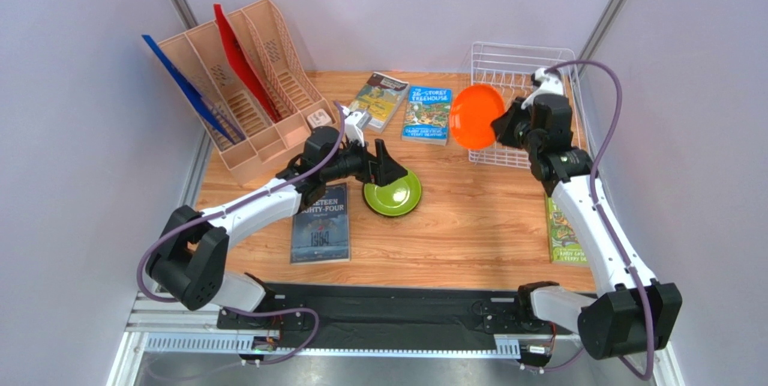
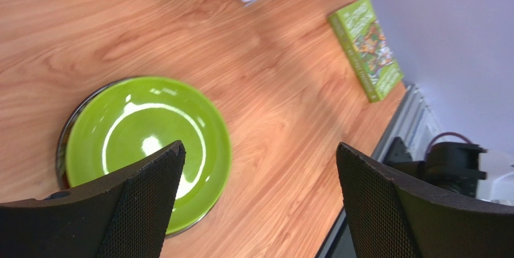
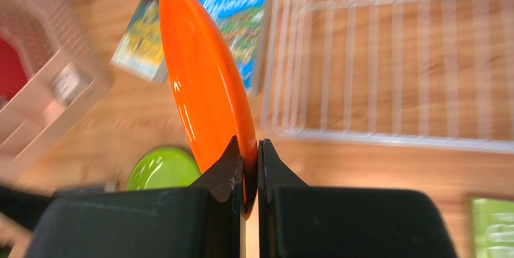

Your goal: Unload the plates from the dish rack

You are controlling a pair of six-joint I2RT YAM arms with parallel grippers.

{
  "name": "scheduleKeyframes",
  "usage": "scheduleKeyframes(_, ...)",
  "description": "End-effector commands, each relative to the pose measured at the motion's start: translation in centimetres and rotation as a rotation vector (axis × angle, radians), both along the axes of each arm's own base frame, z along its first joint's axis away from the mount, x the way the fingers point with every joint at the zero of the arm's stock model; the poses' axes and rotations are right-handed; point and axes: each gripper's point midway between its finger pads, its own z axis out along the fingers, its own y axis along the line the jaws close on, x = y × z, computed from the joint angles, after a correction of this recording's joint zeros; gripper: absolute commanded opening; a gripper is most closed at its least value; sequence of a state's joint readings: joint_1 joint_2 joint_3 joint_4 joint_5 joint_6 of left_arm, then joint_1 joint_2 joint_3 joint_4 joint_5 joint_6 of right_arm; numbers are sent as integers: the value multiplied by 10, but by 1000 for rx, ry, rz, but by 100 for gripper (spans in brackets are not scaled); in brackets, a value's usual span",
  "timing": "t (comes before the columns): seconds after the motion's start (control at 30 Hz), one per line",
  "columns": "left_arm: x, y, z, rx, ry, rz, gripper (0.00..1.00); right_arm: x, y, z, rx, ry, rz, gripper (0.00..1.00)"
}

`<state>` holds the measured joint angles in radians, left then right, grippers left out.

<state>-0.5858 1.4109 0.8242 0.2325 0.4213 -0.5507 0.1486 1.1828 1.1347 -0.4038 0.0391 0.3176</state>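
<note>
- Orange plate [image 1: 476,116]: in the air just off the dish rack's [image 1: 521,45] left side, tilted with its face turned up, clear of the wires.
- Right gripper [image 1: 503,125]: clenched on the orange plate's rim at the rack's left edge, a narrow pinch on one spot only.
- Green plate [image 1: 393,193]: flat on the table, well left of the rack and nearer the arm bases.
- Left gripper [image 1: 383,165]: also well left of the rack, jaws spread wide, grasping nothing; its wrist view looks down on the green plate.
- Risk: the glossy plate could pivot or slip in the rim pinch while it is tilted flat, then drop near the rack.
- Risk: carrying it leftward from the rack could bring it against the left arm.
</note>
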Motion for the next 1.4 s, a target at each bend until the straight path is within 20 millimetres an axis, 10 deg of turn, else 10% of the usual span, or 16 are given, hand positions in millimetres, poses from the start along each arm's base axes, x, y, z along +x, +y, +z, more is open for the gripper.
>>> scheduleKeyframes(0.0, 3, -24, 45, -173, -65, -77, 100, -37, 68, -8, 290, 43, 275, 1)
scheduleKeyframes(0.5, 13, -39, 39, -269, -49, -68, 93, -86, 127, -32, 500, 112, 477, 1)
scheduleKeyframes(0.6, 16, -40, 40, -272, -51, -62, 58, -91, 135, -35, 511, 131, 505, 2)
scheduleKeyframes(0.7, 16, -39, 33, -265, -32, -54, 4, -93, 139, -38, 526, 152, 524, 2)
scheduleKeyframes(0.8, 16, -37, 26, -249, -19, -44, 0, -92, 141, -38, 525, 151, 532, 6)
scheduleKeyframes(0.9, 16, -30, 14, -202, -11, -9, 0, -89, 140, -39, 507, 155, 528, 38)
scheduleKeyframes(0.93, 16, -27, 11, -185, -12, 4, 0, -87, 137, -38, 493, 153, 509, 63)
scheduleKeyframes(1.03, 19, -7, -8, -80, 1, 98, 0, -73, 109, -52, 338, 168, 365, 100)
scheduleKeyframes(1.37, 20, 46, -54, 132, 49, 322, 0, -11, -9, -2, -80, 52, -89, 100)
